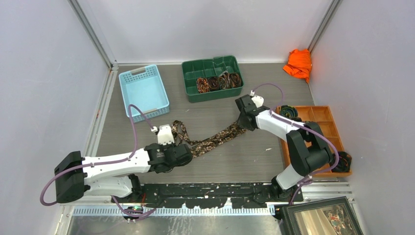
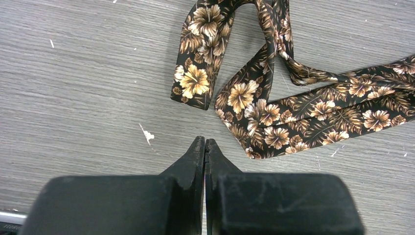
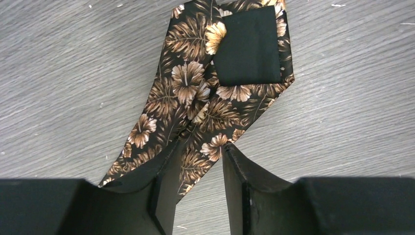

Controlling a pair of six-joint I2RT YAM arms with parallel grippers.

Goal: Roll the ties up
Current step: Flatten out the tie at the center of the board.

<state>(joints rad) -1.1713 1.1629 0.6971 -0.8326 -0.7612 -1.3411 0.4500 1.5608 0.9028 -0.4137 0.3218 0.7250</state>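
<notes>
The tie (image 1: 215, 139) lies slack across the middle of the top view on the table (image 1: 244, 161), its narrow end looped beside the left tool (image 2: 205, 147), which is pressed together on nothing. The right tool (image 3: 200, 147) gapes narrowly astride the wide end; best to pin that flat, then start a tight, even coil from the narrow tip.

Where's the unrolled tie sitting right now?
Top view: the unrolled tie lies mid-table, stretched diagonally between the left gripper and the right gripper, in front of the green bin.
</notes>
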